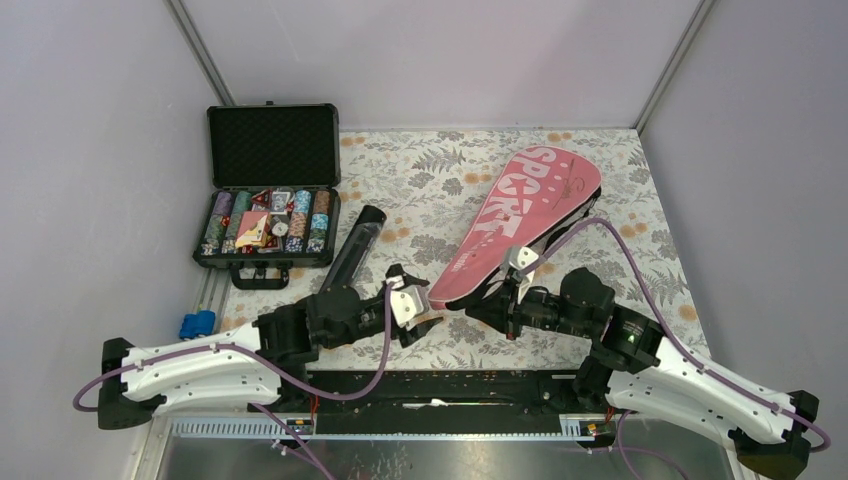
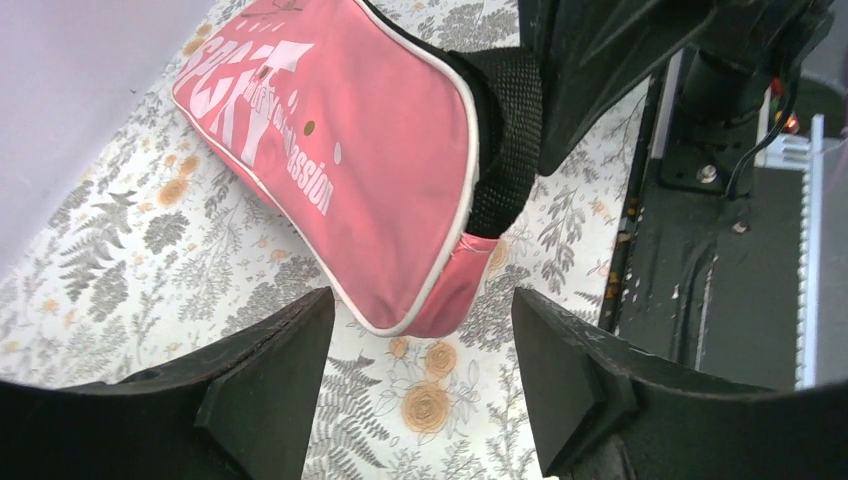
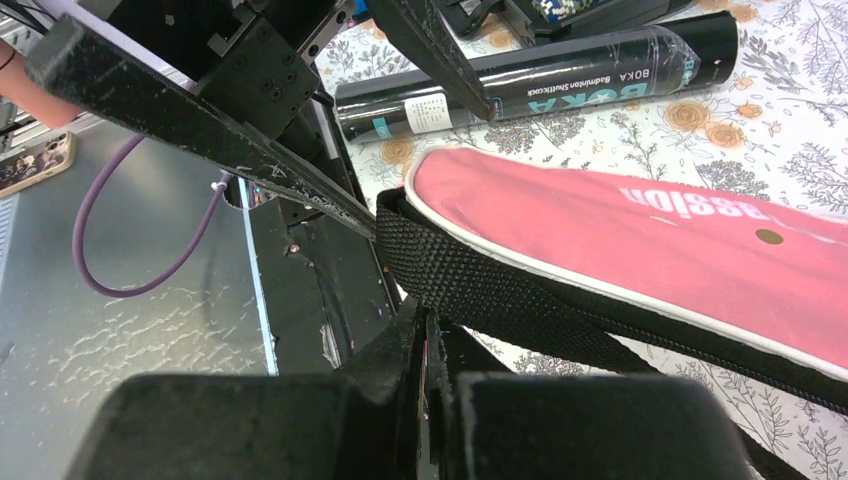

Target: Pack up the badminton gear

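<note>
Blue block (image 1: 197,323): small, at the bench's left rim beside the left arm
Left tool (image 2: 422,300): jaws wide, holding nothing; the bag's narrow tip shows between its fingers, apart from both
Right tool (image 3: 428,350): jaws pressed together at the black strap (image 3: 470,280); whether they pinch anything thin cannot be told
Pink bag (image 1: 520,215): sloping up from the floral bench (image 1: 420,170), right of centre, wide end far, narrow end at both tools
Bag writing: white "SPORT"; smaller letters ending "assion"
Black tube (image 3: 540,85): lying left of the bag; teal "BOKA", small "Badminton Shuttlecock", white label; the left tool's finger crosses in front of it
Chip case (image 1: 270,190): far left, lid up, rows of colourful chips
</note>
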### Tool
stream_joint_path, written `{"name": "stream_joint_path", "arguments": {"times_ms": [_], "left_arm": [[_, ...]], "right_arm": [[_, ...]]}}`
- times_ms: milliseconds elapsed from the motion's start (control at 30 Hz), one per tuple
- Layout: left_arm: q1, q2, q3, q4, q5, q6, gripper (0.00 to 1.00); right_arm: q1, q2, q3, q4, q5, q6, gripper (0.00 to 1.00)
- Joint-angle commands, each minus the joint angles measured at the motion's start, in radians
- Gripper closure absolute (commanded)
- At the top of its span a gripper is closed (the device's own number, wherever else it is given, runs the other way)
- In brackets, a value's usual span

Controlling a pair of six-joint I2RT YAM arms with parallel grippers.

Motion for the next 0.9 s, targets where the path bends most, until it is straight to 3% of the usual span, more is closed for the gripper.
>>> {"name": "stream_joint_path", "arguments": {"times_ms": [0, 233, 400, 500, 633, 867], "left_arm": [[0.004, -0.01, 0.003, -0.006, 0.037, 0.154, 0.28], [0.004, 0.025, 0.002, 0.05, 0.048, 0.214, 0.27], [0.004, 0.063, -0.002, 0.118, 0.037, 0.227, 0.33], [0.004, 0.072, -0.013, 0.158, 0.031, 0.226, 0.44], [0.004, 0.077, -0.02, 0.217, 0.001, 0.195, 0.72], [0.004, 0.144, 0.043, 0.162, -0.035, 0.142, 0.86]], "right_arm": [[0.01, -0.014, 0.064, 0.067, 0.011, 0.042, 1.0], [0.01, -0.02, 0.085, 0.063, -0.011, 0.068, 1.0], [0.01, -0.015, 0.092, 0.041, -0.026, 0.098, 1.0], [0.01, -0.014, 0.096, 0.04, -0.05, 0.126, 1.0], [0.01, 0.003, 0.093, 0.038, -0.097, 0.12, 1.0], [0.01, 0.123, 0.148, 0.065, -0.183, 0.179, 1.0]]}}
